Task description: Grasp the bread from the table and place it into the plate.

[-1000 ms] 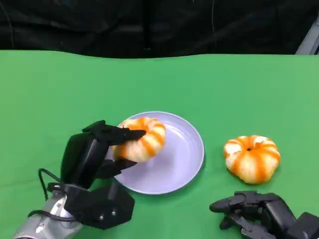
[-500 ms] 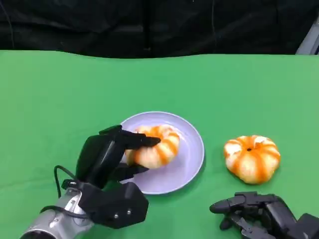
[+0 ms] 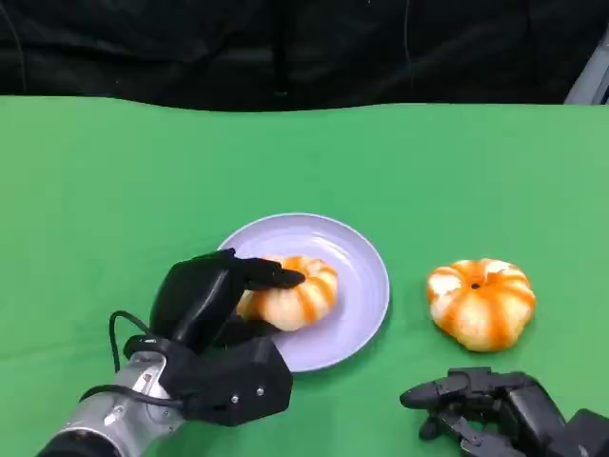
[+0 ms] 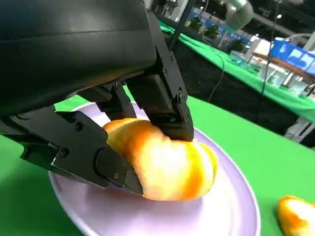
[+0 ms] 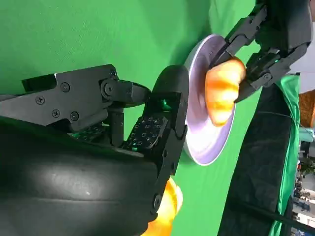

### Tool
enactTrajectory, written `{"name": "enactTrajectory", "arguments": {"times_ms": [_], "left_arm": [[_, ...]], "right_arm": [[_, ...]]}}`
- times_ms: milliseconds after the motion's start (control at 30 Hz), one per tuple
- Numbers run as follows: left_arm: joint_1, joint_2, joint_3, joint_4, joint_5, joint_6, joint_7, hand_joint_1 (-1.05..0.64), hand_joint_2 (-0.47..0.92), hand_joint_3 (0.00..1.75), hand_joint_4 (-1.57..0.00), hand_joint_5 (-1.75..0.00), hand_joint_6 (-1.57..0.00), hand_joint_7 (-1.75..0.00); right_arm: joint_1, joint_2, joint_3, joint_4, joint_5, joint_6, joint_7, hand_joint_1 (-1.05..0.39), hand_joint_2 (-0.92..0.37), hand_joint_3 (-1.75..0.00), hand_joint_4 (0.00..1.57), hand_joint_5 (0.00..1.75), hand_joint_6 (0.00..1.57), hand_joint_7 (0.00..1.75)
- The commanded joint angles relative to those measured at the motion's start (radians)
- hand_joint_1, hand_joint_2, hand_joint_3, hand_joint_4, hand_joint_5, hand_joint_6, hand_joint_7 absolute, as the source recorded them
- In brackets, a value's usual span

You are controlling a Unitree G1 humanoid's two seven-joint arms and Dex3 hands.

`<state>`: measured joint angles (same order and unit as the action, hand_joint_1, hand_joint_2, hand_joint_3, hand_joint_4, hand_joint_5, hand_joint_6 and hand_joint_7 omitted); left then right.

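Note:
An orange-and-cream striped bread (image 3: 293, 291) lies on the lilac plate (image 3: 357, 262) near the middle of the table. My left hand (image 3: 211, 297) grips it from the left, fingers above and below; the left wrist view shows the bread (image 4: 167, 162) pinched between the fingers (image 4: 165, 105) and resting on the plate (image 4: 231, 211). A second striped bread (image 3: 481, 302) sits on the green cloth to the right of the plate. My right hand (image 3: 485, 405) rests near the front edge below that bread, fingers apart and holding nothing. The right wrist view shows the plate (image 5: 209, 140) and held bread (image 5: 222, 88).
Green cloth (image 3: 143, 171) covers the table, ending at a black backdrop (image 3: 285, 48) behind. A black cable (image 3: 119, 333) loops off my left wrist.
My left hand has carried the bread rightward and down, from the plate's left rim onto the plate. The right hand and the second bread have stayed put.

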<state>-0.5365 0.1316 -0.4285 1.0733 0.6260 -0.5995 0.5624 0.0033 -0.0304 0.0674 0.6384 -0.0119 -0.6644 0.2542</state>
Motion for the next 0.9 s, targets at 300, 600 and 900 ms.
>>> {"name": "enactTrajectory", "arguments": {"times_ms": [300,600,900], "left_arm": [[-0.042,0.001,-0.010,0.036,0.010,0.052,0.006,-0.25,0.88,0.00,-0.94,-0.12,-1.07,0.00],[-0.051,0.008,-0.008,0.042,0.001,0.032,-0.027,-0.63,0.92,0.22,-0.80,-0.01,-0.81,0.00],[-0.049,0.019,-0.002,0.037,-0.013,-0.008,-0.063,-0.82,0.92,0.48,-0.75,0.00,-0.67,0.00]], "right_arm": [[0.011,-0.003,-0.001,-0.002,0.006,0.003,0.001,-0.05,-0.92,-0.38,0.83,1.18,1.15,0.25],[0.011,-0.001,-0.002,-0.005,0.010,0.008,0.003,-0.04,-0.92,-0.39,0.84,1.19,1.15,0.25],[0.011,0.001,-0.002,-0.006,0.011,0.013,0.004,-0.05,-0.92,-0.40,0.82,1.18,1.15,0.24]]}}
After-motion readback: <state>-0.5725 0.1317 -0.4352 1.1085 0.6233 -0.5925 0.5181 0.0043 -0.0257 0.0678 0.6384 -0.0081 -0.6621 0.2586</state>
